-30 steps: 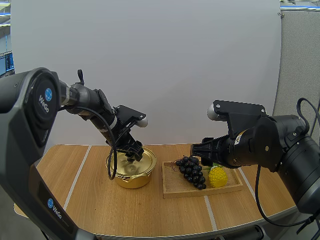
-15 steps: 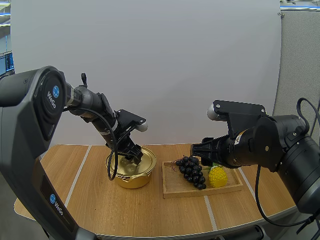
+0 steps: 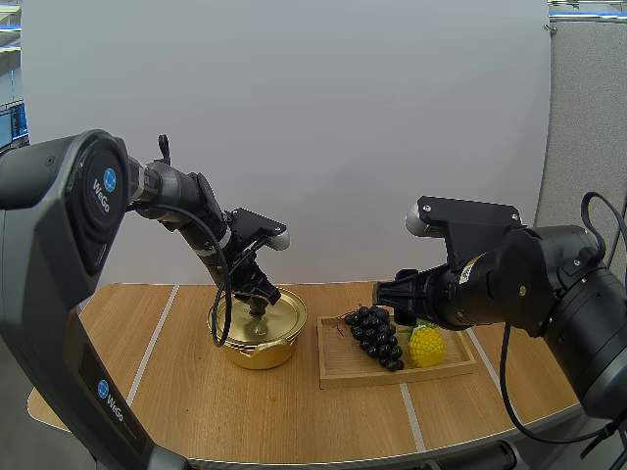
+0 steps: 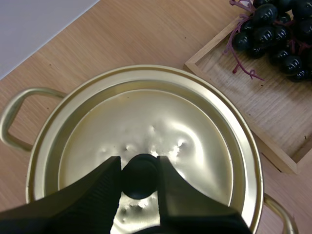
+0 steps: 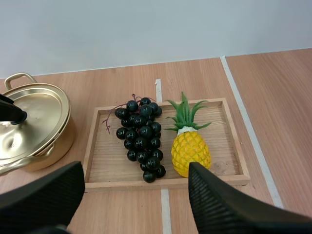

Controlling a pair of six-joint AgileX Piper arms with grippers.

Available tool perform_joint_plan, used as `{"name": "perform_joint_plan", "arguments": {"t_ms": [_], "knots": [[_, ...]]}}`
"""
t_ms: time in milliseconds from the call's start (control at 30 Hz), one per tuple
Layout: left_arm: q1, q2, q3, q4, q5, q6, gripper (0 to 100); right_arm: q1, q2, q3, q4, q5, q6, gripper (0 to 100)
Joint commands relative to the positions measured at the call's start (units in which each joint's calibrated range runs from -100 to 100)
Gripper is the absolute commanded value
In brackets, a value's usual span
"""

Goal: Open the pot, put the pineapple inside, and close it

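High view: on the table (image 3: 294,421), toward its back edge, the pot (image 3: 260,352) stands left of the tray (image 3: 343,364), and your left gripper (image 4: 139,163) is pinched on the lid (image 4: 170,126) by its knob (image 4: 140,176). Lift straight up, since the lid sits flat, then carry it clear. The pineapple (image 5: 191,151) lies at the tray's right end beside the grapes (image 5: 141,136), with your right gripper (image 5: 134,168) gaping wide above its near edge.

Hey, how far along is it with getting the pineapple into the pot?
Nothing is finished yet. In hand: the left pincer is shut on the knob of the lid, which covers the pot. The right pincer hangs open over the tray, where the pineapple lies. Left: lift the lid off, put the pineapple in, close the pot.
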Motion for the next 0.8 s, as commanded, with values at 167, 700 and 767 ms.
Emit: {"name": "perform_joint_plan", "arguments": {"t_ms": [167, 700, 767], "knots": [[-0.26, -1.69, -6.97, -0.84, 15.16, -1.9, 0, -0.23, -0.04, -0.46, 0.0, -0.5, -0.05, 100], [-0.26, -21.15, -27.27, 3.91, 19.46, -7.24, 0, -0.23, -0.04, -0.46, 0.0, -0.5, -0.05, 100], [-0.26, -22.98, -30.94, 5.84, 19.29, -8.19, 0, -0.23, -0.04, -0.46, 0.0, -0.5, -0.05, 100]]}}
